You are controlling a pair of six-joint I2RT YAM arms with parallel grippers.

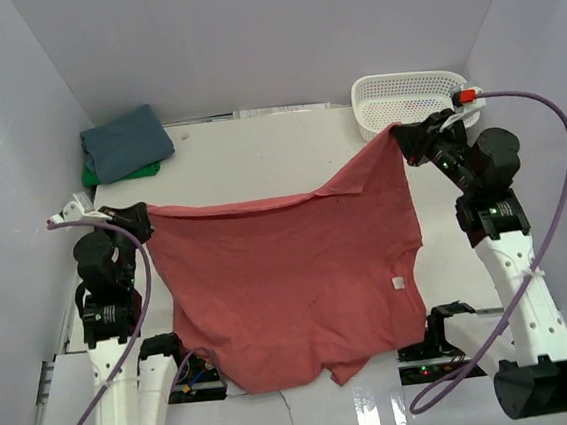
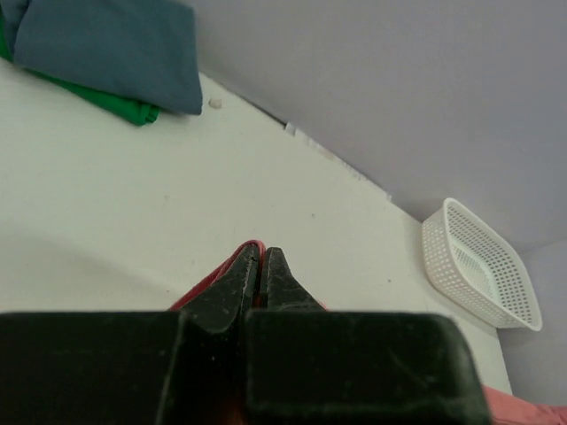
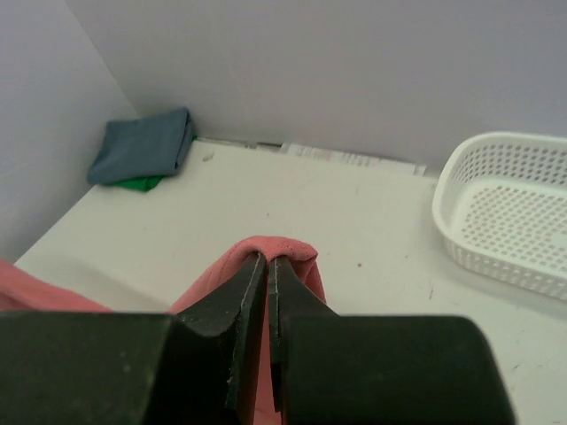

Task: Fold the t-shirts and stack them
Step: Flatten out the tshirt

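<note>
At the bottom of the top view, the lower edge of the coral-red t-shirt (image 1: pixel 291 292) droops over the near edge of the table (image 1: pixel 258 155), between the 2 arm bases. Its small white label (image 1: pixel 398 284) shows at lower right of the cloth. The shirt is spread as 1 wide sheet and is not folded yet.

Higher in the frame, its upper edge is stretched between the 2 grippers. The left gripper (image 1: pixel 141 218), at middle left, has its jaws pinched together on 1 corner; its wrist view shows red cloth poking out around the closed tips. The right gripper (image 1: pixel 400 139), at upper right, is likewise clamped tight on the other corner, with a red fold wrapped over the tips in its own wrist view. The right corner sits further up the frame than the left, so the held edge runs at a slant.

Beyond the shirt the table is bare white. At upper left, in the far corner, the slate-blue t-shirt (image 1: pixel 126 142) lies folded on top of the green t-shirt (image 2: pixel 133 111), which shows only as a strip beneath it. At upper right stands the white mesh basket (image 1: pixel 384 112), with nothing visible inside.

By my reading, 2 of 3 shirts are folded and stacked; the red one has yet to be laid flat, folded and added to that pile.
</note>
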